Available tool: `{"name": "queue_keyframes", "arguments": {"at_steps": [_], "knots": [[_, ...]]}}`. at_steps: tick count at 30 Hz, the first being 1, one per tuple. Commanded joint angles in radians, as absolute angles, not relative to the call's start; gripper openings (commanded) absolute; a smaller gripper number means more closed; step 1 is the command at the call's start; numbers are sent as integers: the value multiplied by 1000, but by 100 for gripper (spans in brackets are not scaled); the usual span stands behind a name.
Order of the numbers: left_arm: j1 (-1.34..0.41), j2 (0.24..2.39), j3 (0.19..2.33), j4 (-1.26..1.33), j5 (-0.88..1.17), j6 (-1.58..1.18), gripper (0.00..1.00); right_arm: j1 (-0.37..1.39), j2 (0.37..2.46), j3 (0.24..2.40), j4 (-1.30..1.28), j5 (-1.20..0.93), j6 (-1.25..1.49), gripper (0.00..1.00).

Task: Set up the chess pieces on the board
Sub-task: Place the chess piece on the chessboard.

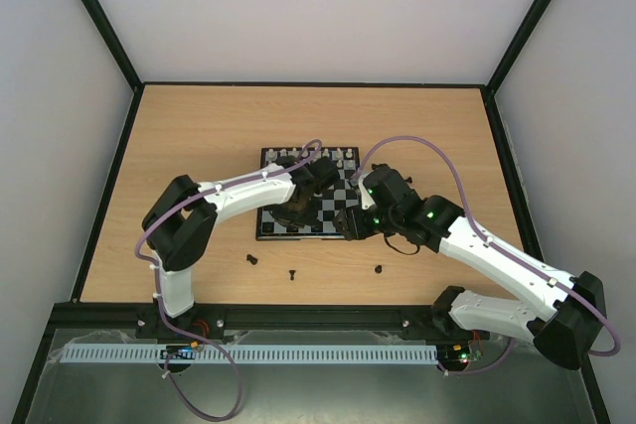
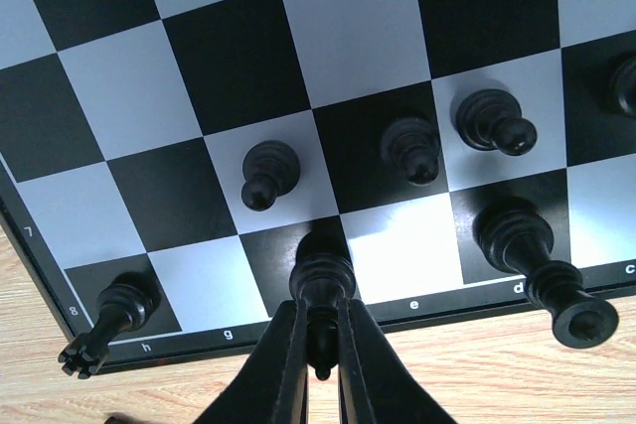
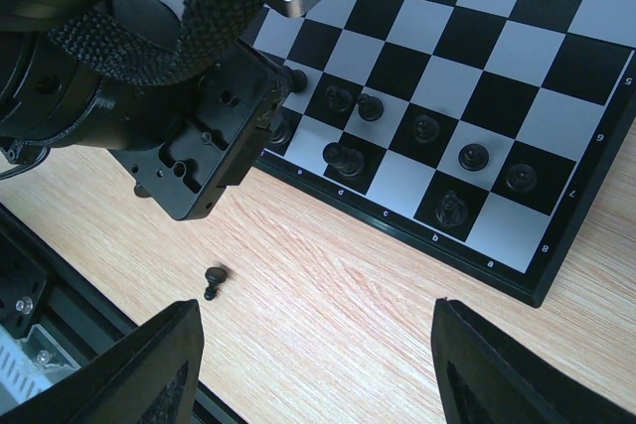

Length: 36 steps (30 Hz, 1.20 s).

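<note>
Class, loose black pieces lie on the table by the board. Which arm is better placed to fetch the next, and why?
Right. The right tool hangs open and empty above the table near a loose piece; the left tool is shut on a black piece at the board's edge.

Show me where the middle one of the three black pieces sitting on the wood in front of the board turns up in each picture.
Top external: the loose black piece sits on the wood just below the middle of the board, off its near edge.
Left wrist: not in it.
Right wrist: the piece is lower left, on the wood.
Shared landmark: the board's lettered near edge.
</note>
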<state>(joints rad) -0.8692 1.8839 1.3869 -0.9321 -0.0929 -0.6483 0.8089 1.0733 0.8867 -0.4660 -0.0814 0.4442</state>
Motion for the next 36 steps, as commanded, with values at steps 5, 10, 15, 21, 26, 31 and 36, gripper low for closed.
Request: {"name": "queue_keyframes", "arguments": {"at_steps": [5, 10, 15, 21, 26, 31, 36], "knots": [[-855, 1900, 1390, -940, -97, -634, 8, 804, 1069, 875, -481, -82, 430, 63], [-852, 1891, 1380, -939, -95, -638, 12, 804, 1073, 874, -481, -81, 431, 63], [-853, 1884, 1376, -941, -90, -638, 13, 805, 1075, 876, -479, -84, 431, 63], [-854, 1869, 1369, -943, -87, -648, 21, 804, 1075, 875, -479, -82, 431, 63], [-852, 1859, 1368, -945, -90, -656, 26, 804, 1073, 875, -479, -84, 430, 63], [-852, 1848, 1384, -957, -97, -659, 31, 804, 1073, 874, -479, -82, 431, 63], [-852, 1802, 1422, -991, -135, -675, 39, 804, 1077, 875, -479, -81, 431, 64]]}}
